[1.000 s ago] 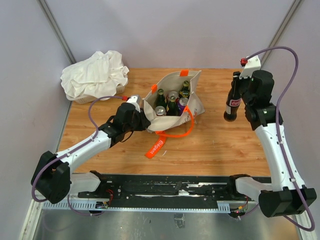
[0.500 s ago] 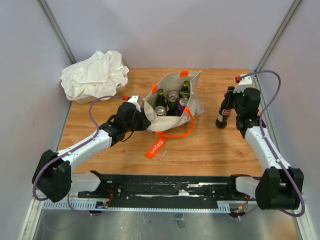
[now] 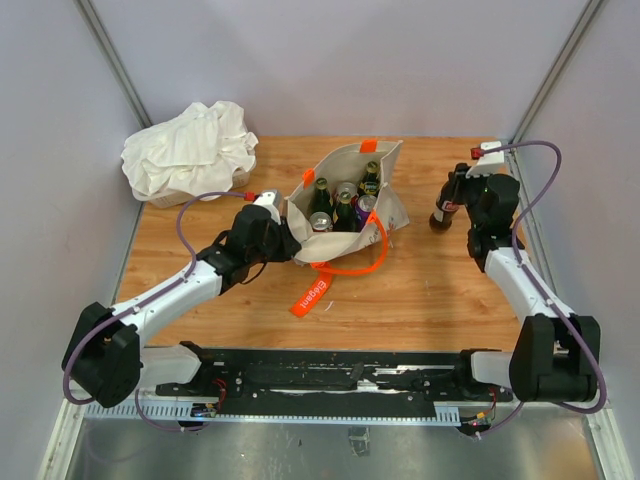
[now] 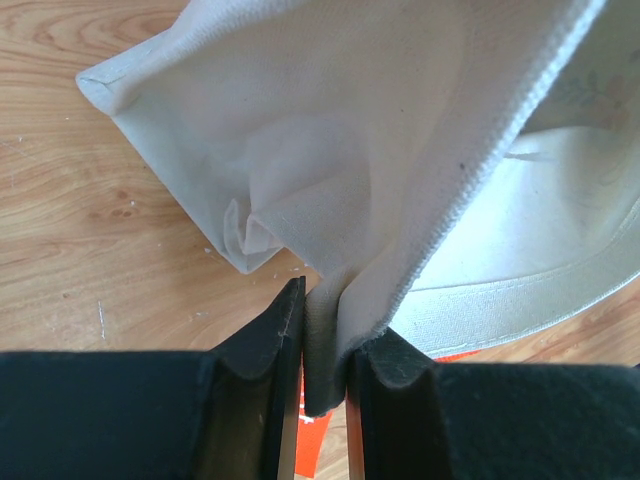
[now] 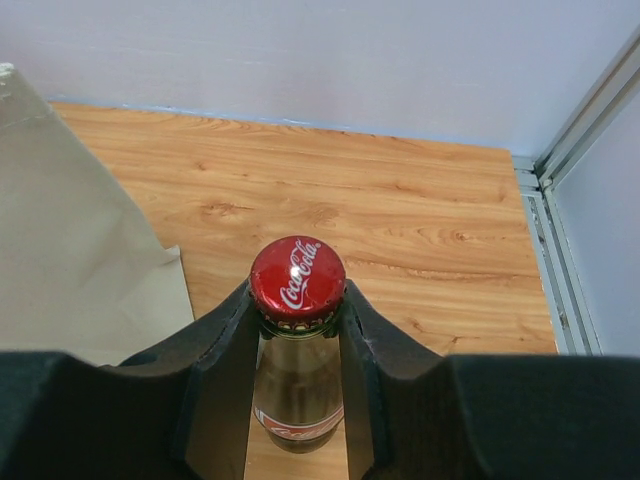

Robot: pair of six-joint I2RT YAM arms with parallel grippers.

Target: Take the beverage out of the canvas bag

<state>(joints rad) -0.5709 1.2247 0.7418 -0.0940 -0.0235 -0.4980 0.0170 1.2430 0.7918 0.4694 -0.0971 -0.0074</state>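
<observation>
The right gripper [image 5: 297,305] is pinched on the neck of the bottle [image 5: 297,282], a finger pressed to each side just below the red cap. The bottle stands upright between them, out of the bag [image 3: 392,208] and well to the right of it, clear of the canvas. From above, its base looks to be down on the table [image 3: 440,290] or very nearly so; I cannot tell for certain that it bears its own weight.

As I judge it, the step in hand is the setting down. The lift out of the bag is done for this drink and only the release is left. The next move calls for the jaws to spread enough to clear the cap. A straight rise should follow, so the fingers do not drag the neck and tip a tall, narrow bottle. If the base is not quite seated, a little more descent comes first.

The left gripper [image 4: 325,350] is closed on a fold of canvas at the bag's left wall near the rim, with the cloth squeezed between its pads. This steadies the bag and holds its mouth open. Inside the bag more drinks [image 3: 340,205] stand upright, green bottles and cans, so more of the task seems left. The orange strap [image 3: 316,294] trails from the bag's near side toward the arms. A white cloth bundle [image 3: 190,150] lies behind and to the left of the bag, well apart
</observation>
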